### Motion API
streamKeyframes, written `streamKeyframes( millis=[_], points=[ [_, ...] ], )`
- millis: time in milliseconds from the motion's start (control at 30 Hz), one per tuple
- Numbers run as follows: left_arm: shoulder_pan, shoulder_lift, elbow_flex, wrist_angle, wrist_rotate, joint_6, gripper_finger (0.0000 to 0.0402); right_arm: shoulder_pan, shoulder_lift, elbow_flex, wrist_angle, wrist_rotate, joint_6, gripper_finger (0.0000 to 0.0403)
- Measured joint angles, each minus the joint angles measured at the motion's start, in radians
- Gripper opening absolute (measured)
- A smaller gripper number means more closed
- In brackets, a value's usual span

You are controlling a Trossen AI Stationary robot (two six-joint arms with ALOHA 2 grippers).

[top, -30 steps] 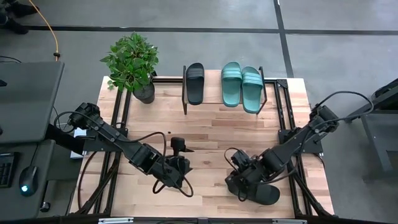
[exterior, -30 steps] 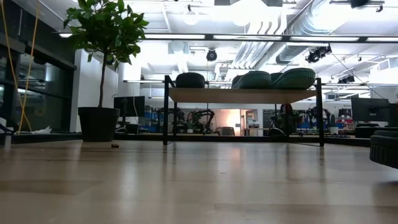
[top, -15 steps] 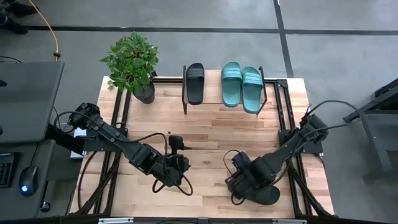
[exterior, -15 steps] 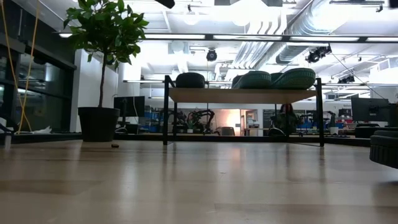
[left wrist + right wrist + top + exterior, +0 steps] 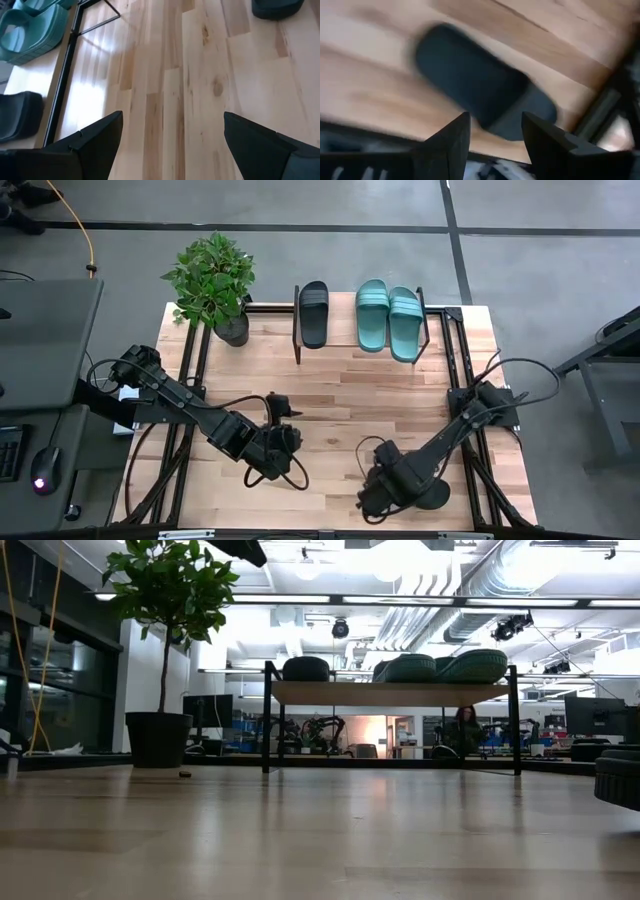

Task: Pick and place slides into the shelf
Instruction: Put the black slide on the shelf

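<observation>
The shelf (image 5: 340,330) stands at the table's far edge. On its plank lie one black slide (image 5: 313,313) and two teal slides (image 5: 372,315) (image 5: 404,323), soles down. A second black slide (image 5: 434,496) lies flat on the table near the near right corner, partly under my right arm. My right gripper (image 5: 385,492) hovers open just left of it. In the right wrist view that slide (image 5: 480,97) shows blurred beyond the open gripper (image 5: 492,117). My left gripper (image 5: 280,408) is open above bare wood at mid-table (image 5: 172,120).
A potted plant (image 5: 213,280) stands at the far left corner beside the shelf. Black metal frame rails (image 5: 462,380) run along the table's left and right sides. Bare wood (image 5: 350,395) lies between the shelf and both grippers. Cables loop around both wrists.
My right arm has drawn back toward the near edge and a little right, bringing its gripper down beside the black slide on the table. My left gripper has shifted slightly toward the far left. No slide has moved.
</observation>
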Motion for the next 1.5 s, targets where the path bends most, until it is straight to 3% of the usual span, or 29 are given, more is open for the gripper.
streamKeyframes(
  millis=[167, 633, 1000, 1500],
  points=[
    [0.0, 0.0, 0.0, -0.011, -0.016, -0.013, 0.0326, 0.029, 0.003, -0.061, 0.005, -0.071, 0.053, 0.0167],
    [0.0, 0.0, 0.0, -0.01, -0.016, -0.013, 0.0326, 0.058, 0.005, -0.07, 0.0, -0.078, 0.149, 0.0167],
    [0.0, 0.0, 0.0, -0.01, -0.016, -0.017, 0.0326, 0.058, 0.076, -0.07, 0.0, -0.148, 0.111, 0.0167],
    [0.0, 0.0, 0.0, -0.01, -0.015, -0.022, 0.0326, 0.058, 0.089, -0.07, -0.001, -0.116, 0.129, 0.0167]
  ],
)
